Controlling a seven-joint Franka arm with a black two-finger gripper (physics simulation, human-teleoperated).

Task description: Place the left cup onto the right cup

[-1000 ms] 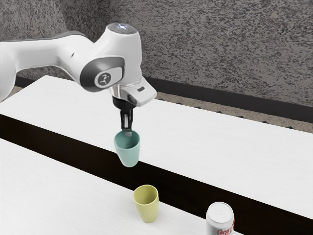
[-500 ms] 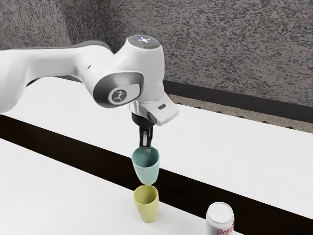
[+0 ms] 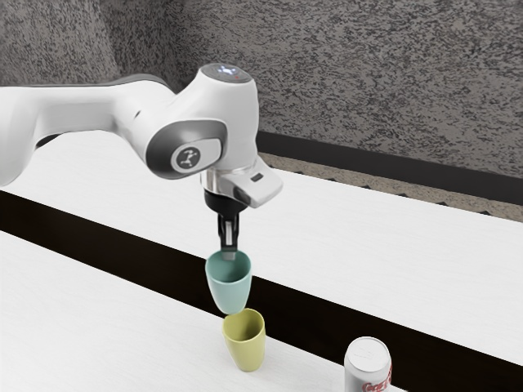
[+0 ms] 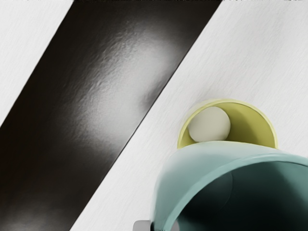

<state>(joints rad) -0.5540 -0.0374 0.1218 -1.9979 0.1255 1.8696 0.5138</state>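
Observation:
My gripper [image 3: 228, 245] is shut on the far rim of a teal cup [image 3: 228, 282], which hangs upright in the air. Its base sits just above the rim of a yellow-green cup [image 3: 244, 340] standing on the white table, slightly toward the exterior view's left of it. In the wrist view the teal cup [image 4: 236, 192] looms large under my hand, and the yellow-green cup [image 4: 226, 125] shows past its rim with its pale inner bottom visible.
A red and white soda can [image 3: 368, 365] stands on the table to the exterior view's right of the yellow-green cup. A black stripe [image 3: 106, 241] runs across the white table [image 3: 392, 245]. A speckled wall rises behind.
My hand swung toward the exterior view's right with the teal cup and came down over the yellow-green cup, then shifted back a little to the left and lower.

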